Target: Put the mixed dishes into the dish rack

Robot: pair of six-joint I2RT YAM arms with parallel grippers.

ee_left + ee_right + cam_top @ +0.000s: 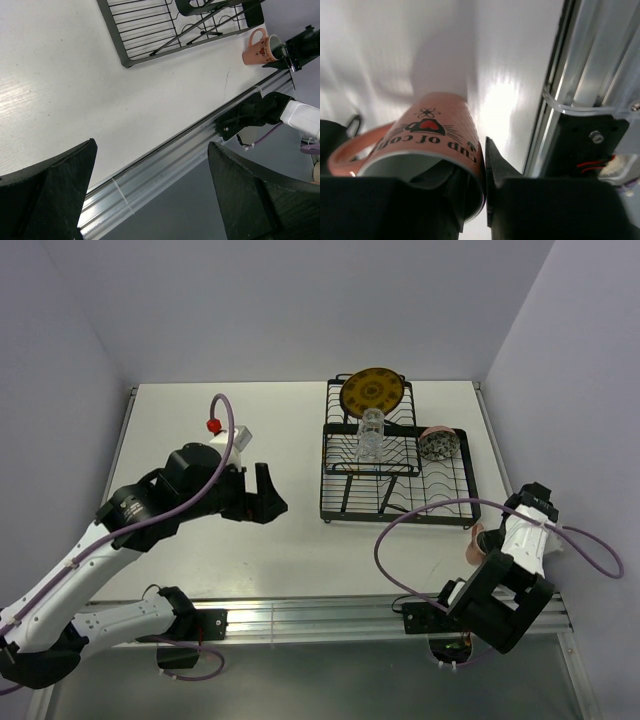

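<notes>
right gripper [480, 172]: clamped on mug [437, 125] wall, inside and out | mug mouth partly hidden behind it | left gripper [150, 150]: wide open, empty

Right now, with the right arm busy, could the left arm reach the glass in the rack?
Probably yes: left gripper open and empty, bare table up to the rack, glass uncovered on top.
</notes>
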